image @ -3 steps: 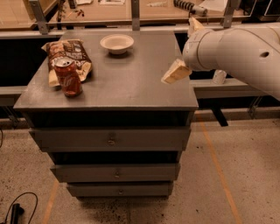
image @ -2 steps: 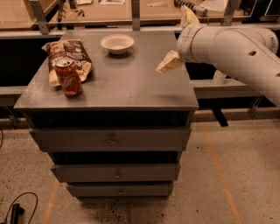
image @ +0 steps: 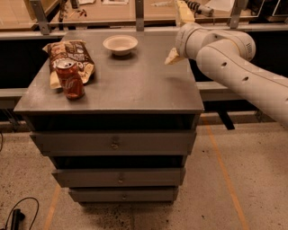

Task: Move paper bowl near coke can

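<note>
The off-white paper bowl [image: 120,44] sits upright near the back edge of the grey cabinet top [image: 135,87], about midway across. The red coke can [image: 71,79] stands upright near the front left corner, well apart from the bowl. My gripper [image: 177,35] hovers over the back right part of the top, to the right of the bowl and not touching it. Its cream fingers [image: 172,56] are spread open and hold nothing.
A crinkled brown snack bag [image: 67,56] lies flat just behind the can, touching it. The cabinet has drawers [image: 114,143] below. A metal rail [image: 139,13] with posts and a bench run behind the cabinet. My white arm [image: 238,72] reaches in from the right.
My gripper has moved from the right edge of the cabinet back toward the rear, closer to the bowl. The bowl, can and bag have not moved.
</note>
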`<action>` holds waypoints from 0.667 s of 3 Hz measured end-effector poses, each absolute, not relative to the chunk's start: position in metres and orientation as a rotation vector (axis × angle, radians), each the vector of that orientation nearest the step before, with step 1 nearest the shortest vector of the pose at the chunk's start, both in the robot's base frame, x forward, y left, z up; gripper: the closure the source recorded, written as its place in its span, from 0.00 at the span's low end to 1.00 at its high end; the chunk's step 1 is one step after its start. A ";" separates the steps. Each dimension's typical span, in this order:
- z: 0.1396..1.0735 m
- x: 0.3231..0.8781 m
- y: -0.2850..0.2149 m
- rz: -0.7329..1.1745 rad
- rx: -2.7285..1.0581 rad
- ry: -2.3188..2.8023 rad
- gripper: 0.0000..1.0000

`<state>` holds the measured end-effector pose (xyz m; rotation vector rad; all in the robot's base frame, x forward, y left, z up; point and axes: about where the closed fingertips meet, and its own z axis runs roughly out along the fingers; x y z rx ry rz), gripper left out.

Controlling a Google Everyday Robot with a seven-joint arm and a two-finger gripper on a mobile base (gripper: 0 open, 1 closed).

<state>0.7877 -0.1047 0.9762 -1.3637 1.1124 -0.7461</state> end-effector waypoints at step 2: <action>0.969 0.788 -0.103 -0.770 -1.394 1.087 0.00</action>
